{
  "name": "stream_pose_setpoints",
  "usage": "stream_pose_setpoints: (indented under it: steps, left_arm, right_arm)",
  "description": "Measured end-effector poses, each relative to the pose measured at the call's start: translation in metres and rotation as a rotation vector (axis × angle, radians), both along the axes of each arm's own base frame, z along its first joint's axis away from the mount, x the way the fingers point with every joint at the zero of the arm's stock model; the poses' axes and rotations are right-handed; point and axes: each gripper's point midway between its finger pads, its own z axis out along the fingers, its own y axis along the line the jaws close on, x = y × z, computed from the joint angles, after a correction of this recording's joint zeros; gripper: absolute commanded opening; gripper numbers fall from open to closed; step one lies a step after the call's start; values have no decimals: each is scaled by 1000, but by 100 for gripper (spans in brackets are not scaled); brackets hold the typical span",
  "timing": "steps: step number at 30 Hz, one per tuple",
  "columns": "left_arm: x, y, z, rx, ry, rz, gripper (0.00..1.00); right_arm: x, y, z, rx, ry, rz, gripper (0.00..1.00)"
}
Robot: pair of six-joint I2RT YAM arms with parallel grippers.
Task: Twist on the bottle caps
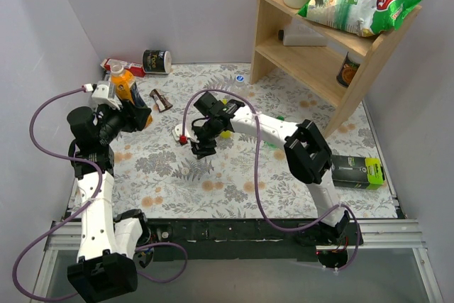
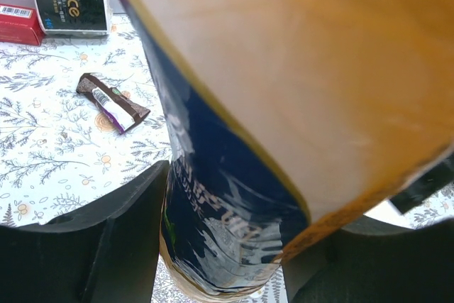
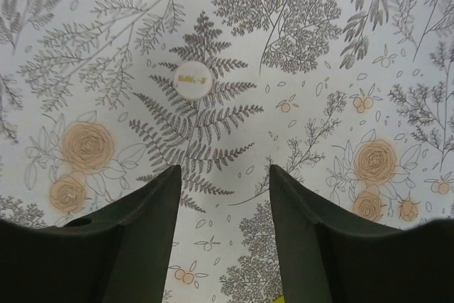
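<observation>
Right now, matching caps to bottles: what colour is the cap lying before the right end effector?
The cap is white, clearest in right wrist view.

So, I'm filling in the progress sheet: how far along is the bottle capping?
Done: a clear bottle by the shelf has a blue cap on. In hand: the left hand grips the orange bottle, its neck apparently bare; the right hand hovers open near a white cap. Left: grab that cap, screw it on.

There's the left arm (image 1: 94, 193) folded up along the left edge, left hand (image 1: 133, 110) clamped on the orange bottle (image 1: 122, 81) at upper left, while the right arm (image 1: 312, 154) stretches from lower right to centre frame, right hand (image 3: 223, 175) aimed down at a slant, fingers apart.
</observation>
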Motion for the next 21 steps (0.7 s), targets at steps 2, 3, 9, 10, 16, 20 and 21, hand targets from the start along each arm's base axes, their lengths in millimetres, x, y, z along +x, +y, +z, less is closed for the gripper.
stream_pose_setpoints:
  steps: [2,3,9,10,16,20,21]
  left_arm:
    - [0,-1,0,-4,1,-1,0]
    - [0,-1,0,-5,0,-3,0]
    - [0,-8,-1,-5,5,-23,0]
    - [0,-9,-2,-5,9,-26,0]
    - [0,-12,-6,-7,25,-34,0]
    - [0,-14,-6,-5,24,-40,0]
    - [0,-14,-6,-5,24,-42,0]
  right_arm:
    - [3,3,-13,-21,-11,8,60]
    - [5,7,-19,-26,-19,13,61]
    - [-3,28,-43,-35,-22,71,60]
    - [-7,30,-46,-37,-24,86,61]
    - [-31,39,-54,-42,-38,156,60]
    - [-37,40,-61,-44,-34,168,60]
    - [-37,39,-64,-47,-32,167,60]
